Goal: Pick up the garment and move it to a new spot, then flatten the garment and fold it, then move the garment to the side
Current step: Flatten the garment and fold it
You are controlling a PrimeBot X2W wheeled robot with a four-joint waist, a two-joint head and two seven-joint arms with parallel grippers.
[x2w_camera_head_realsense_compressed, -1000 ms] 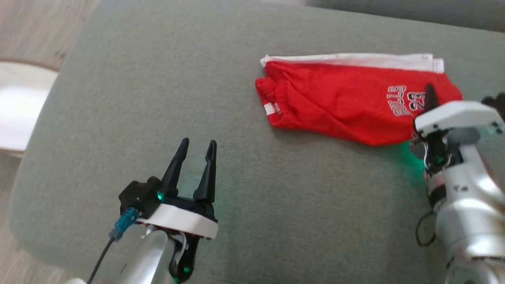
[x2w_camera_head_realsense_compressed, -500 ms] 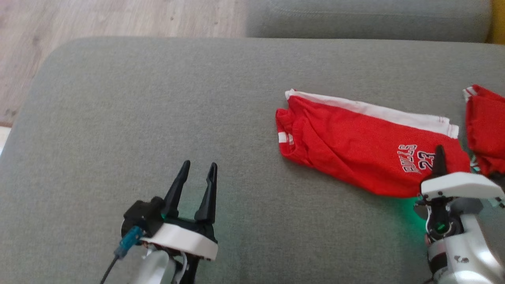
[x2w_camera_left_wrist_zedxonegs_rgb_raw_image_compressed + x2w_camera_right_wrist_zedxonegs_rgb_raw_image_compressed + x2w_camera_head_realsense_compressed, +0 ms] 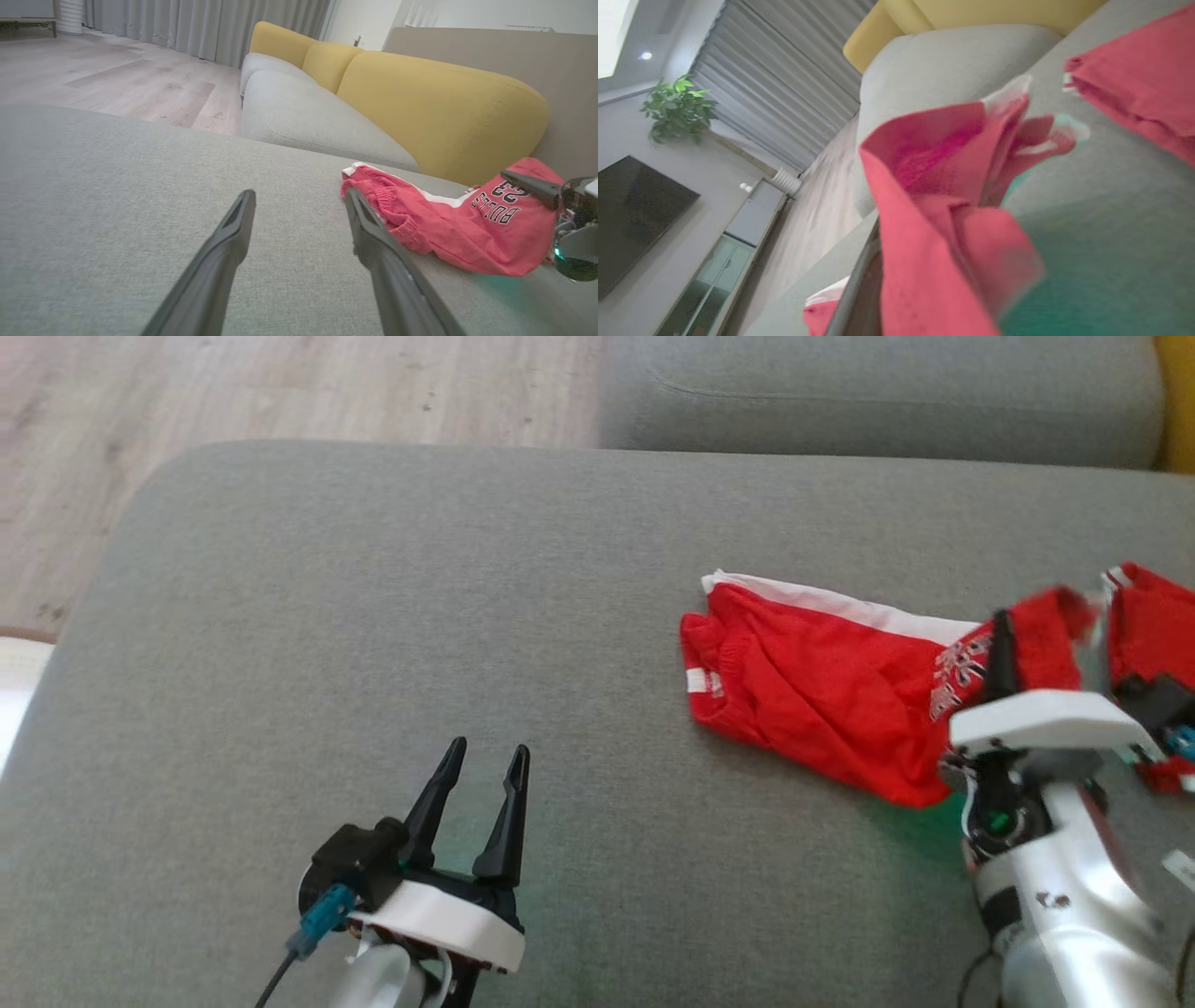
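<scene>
Red shorts point(image 3: 812, 709) with a white side stripe lay on the right part of a grey sofa cushion point(image 3: 467, 597). The right gripper point(image 3: 1002, 627) was clamped on their printed end, raised off the cushion. The left gripper point(image 3: 489, 749) hovered, spread wide, above the cushion's front.

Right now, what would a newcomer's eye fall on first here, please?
The red shorts on the grey cushion, right end held up in the shut right gripper. Then the open left gripper at lower left, and a second red garment at far right.
</scene>
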